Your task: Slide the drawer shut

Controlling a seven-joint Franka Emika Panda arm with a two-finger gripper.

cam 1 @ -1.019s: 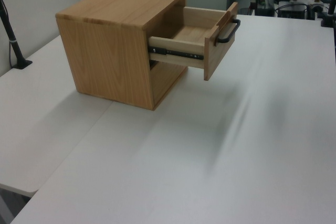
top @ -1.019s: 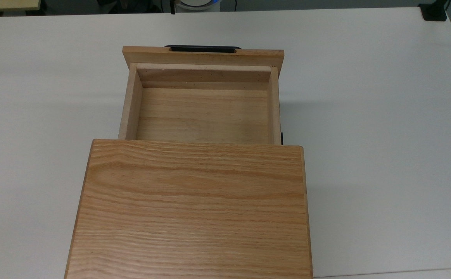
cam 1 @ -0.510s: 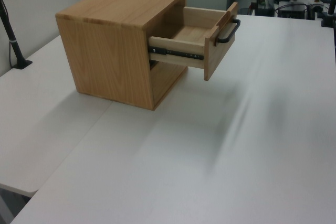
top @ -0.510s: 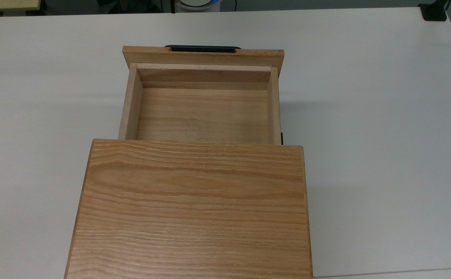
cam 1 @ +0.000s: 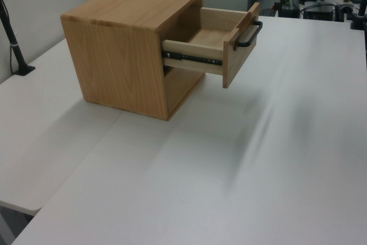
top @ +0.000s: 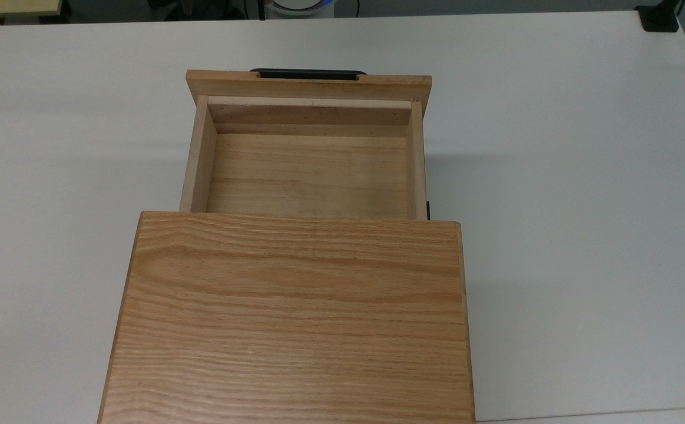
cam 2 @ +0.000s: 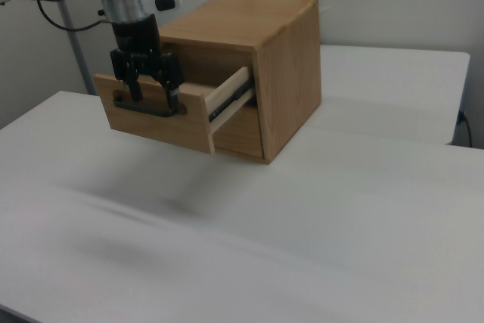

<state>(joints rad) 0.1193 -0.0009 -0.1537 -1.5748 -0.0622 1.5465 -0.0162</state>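
Outward drawer (cam 2: 162, 115), end effector (cam 2: 154, 98) — before handle (cam 2: 144, 109)

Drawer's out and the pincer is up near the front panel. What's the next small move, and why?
Probably bring the pincer squarely against the oak front panel, then push toward the oak cabinet body. The light wooden drawer is pulled well out and empty, and in the right view the open pincer hangs in front of the long black bar handle, gripping nothing.

A broad, matte white tabletop (top: 583, 176) spreads across the scene, with a seam to a second white panel (cam 1: 40, 142) at the left view's left. Pale grey partition walls (cam 2: 393, 5) stand at the far side in the right view. A black clamp base (top: 659, 19) sits on the top view's far right corner. Even, soft light.
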